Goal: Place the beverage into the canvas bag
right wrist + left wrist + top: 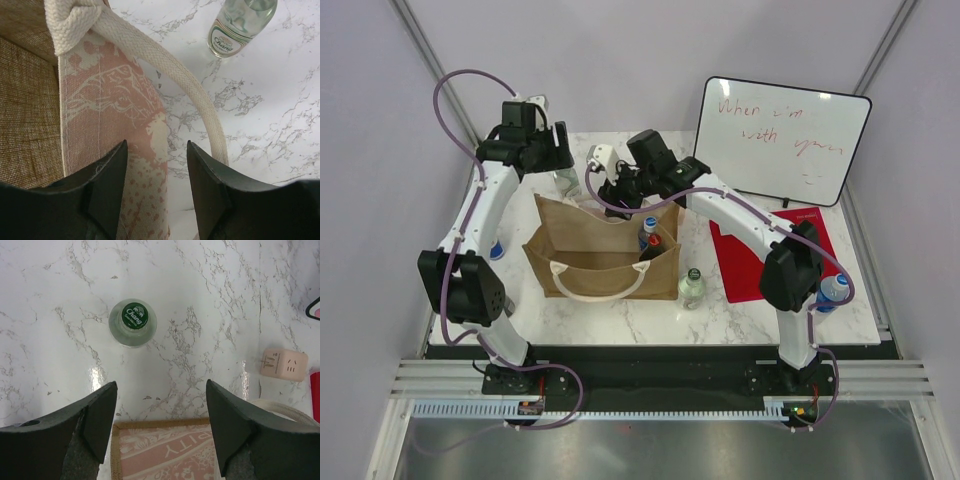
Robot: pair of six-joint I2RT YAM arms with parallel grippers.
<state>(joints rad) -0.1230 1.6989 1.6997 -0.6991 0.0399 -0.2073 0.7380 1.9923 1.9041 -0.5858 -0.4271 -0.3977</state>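
Observation:
The tan canvas bag (605,250) stands open mid-table with a white handle hanging at its front. A blue-capped bottle (649,228) and a dark bottle (653,244) stand inside it. A green-capped Chang glass bottle (568,183) stands behind the bag; the left wrist view shows it from above (133,322). Another green-capped bottle (692,287) stands at the bag's front right. My left gripper (162,405) is open and empty above the bag's back rim (165,450). My right gripper (156,150) is open and empty over the bag's printed wall (115,110) and rope handle (170,75).
A pink cube (284,363) lies behind the bag. A red mat (775,250) and a whiteboard (785,140) are on the right. A blue-capped bottle (834,290) stands at the right edge. A blue object (496,250) sits at the left edge.

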